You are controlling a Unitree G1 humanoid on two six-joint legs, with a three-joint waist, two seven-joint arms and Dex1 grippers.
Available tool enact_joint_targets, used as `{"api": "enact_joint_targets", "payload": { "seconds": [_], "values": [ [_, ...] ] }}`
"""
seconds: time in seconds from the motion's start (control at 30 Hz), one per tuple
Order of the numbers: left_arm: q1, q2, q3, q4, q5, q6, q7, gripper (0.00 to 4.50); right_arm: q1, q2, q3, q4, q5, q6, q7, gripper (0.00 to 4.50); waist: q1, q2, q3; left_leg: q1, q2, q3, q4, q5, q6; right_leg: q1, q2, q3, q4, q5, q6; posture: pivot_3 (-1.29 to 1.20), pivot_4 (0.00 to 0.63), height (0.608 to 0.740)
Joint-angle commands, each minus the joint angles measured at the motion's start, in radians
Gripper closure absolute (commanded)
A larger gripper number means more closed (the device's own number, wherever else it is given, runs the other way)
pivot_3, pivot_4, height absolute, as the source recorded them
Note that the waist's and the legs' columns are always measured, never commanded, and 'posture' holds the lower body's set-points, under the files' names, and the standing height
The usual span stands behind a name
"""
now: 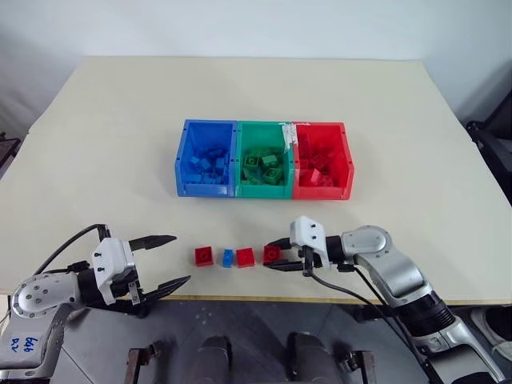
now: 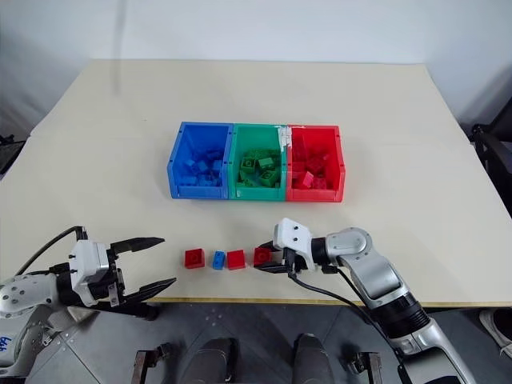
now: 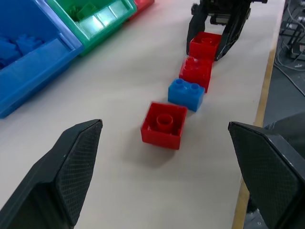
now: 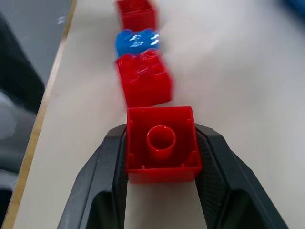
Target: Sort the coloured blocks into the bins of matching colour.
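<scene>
Gripping the end brick of a four-brick row, the right gripper starts one more sorting run

Nearest the table edge, the left gripper hangs with fingers spread wide and empty, while the right one pinches a red block, hollow side up, between both fingers. Three more lie in line between the two grippers: a second red block, a blue block, a third red block. Three red, one blue, no green left loose. The likely next move is a lift and carry to the red bin, farther back beside the green bin and blue bin, three in all, each already holding blocks of its own colour
</scene>
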Motion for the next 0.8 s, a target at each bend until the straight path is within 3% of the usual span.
{"api": "enact_joint_targets", "payload": {
  "seconds": [0.03,0.2,0.43,0.57,0.7,0.73,0.8],
  "values": [
    [-0.02,-0.006,0.003,-0.078,-0.051,0.038,0.028,0.0,-0.031,0.009,-0.145,-0.061,0.138,0.058,-0.029,3.02,0.0,0.0,0.0,0.0,0.0,0.0,0.0,0.0,0.0,0.0,0.0,0.0,0.0,0.0,0.0,0.0,0.15,0.74],
    [-0.013,-0.033,0.037,-0.096,-0.066,0.07,0.088,0.0,-0.251,0.015,-0.325,0.178,0.152,0.016,-0.165,3.02,-0.011,0.001,0.001,0.0,0.0,0.002,0.0,0.0,0.0,-0.001,0.0,0.002,0.001,0.0,0.0,0.0,0.15,0.74],
    [0.041,-0.041,0.076,-0.092,-0.055,0.066,0.115,0.0,-0.48,0.048,-0.338,0.597,0.025,-0.161,-0.273,3.02,-0.027,0.001,0.001,0.0,0.001,0.003,-0.002,0.0,0.0,-0.001,0.001,0.002,0.001,0.0,-0.001,0.0,0.15,0.74],
    [0.07,-0.036,0.103,-0.095,-0.082,0.096,0.117,0.0,-0.516,0.075,-0.328,0.678,0.007,-0.23,-0.239,1.75,-0.028,0.001,0.001,0.0,0.001,0.004,-0.003,0.0,0.0,-0.002,0.001,0.004,0.001,0.0,0.0,0.0,0.15,0.74],
    [0.083,-0.024,0.138,-0.082,-0.106,0.153,0.133,0.0,-0.453,0.047,-0.347,0.567,0.076,-0.239,-0.11,0.36,-0.028,0.002,0.001,0.0,0.001,0.004,-0.003,0.0,0.0,-0.002,0.001,0.004,0.001,0.0,0.0,0.0,0.15,0.74],
    [0.085,-0.018,0.142,-0.07,-0.091,0.148,0.13,0.0,-0.422,0.033,-0.352,0.518,0.1,-0.225,-0.072,0.11,-0.026,0.002,0.001,0.0,0.001,0.004,-0.003,0.0,0.0,-0.002,0.001,0.004,0.001,0.0,0.0,0.0,0.15,0.74],
    [0.096,-0.008,0.152,-0.04,-0.084,0.136,0.101,0.0,-0.34,-0.016,-0.343,0.403,0.143,-0.174,0.017,0.05,-0.019,0.002,0.001,0.0,0.001,0.004,-0.002,-0.001,0.001,-0.002,0.001,0.004,0.001,0.0,0.0,0.0,0.15,0.74]
  ]
}}
